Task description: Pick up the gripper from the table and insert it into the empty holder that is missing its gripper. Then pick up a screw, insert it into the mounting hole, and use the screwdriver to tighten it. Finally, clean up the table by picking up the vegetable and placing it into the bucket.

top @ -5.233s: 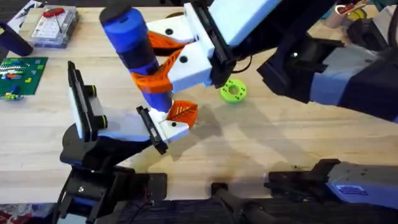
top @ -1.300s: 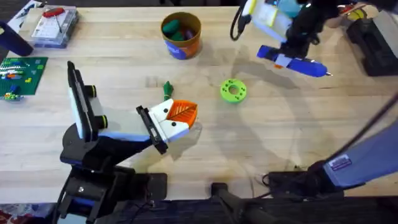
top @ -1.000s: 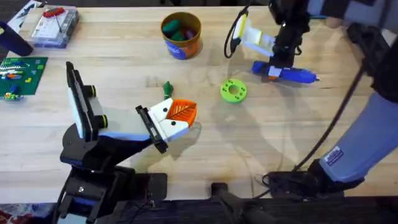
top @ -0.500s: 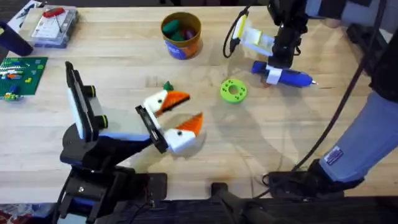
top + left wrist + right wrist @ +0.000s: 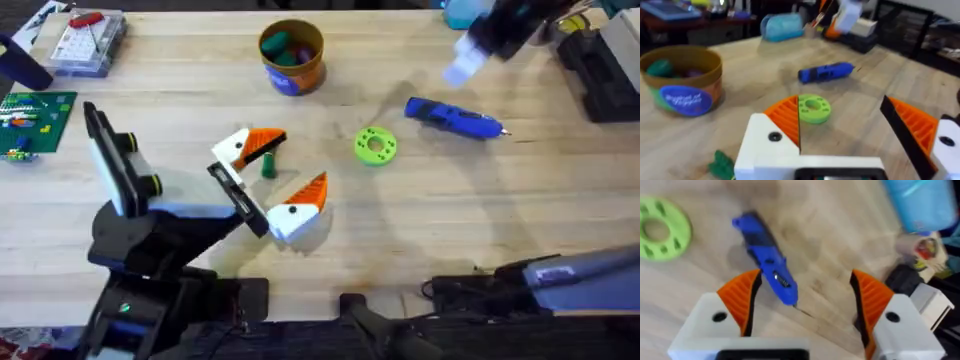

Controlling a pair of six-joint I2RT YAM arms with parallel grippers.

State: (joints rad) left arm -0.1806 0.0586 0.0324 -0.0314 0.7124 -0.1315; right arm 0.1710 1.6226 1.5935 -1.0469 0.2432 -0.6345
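Cleanup step. Left pincer spread wide, vegetable outside its fingers. Right pincer apart above screwdriver. Next: close on vegetable, carry to bucket.

Light wooden table with tools and small parts scattered across it.

The bucket stands toward the far side, holding small coloured pieces; well to its right lies the screwdriver, flat on the wood with its silver tip pointing right. Between them, nearer the middle, sits a green-and-yellow round disc. The vegetable lies left of the disc on bare wood. At the far left corner rests a clear plastic parts box, and below it, at the left edge, a green board of small coloured pieces.
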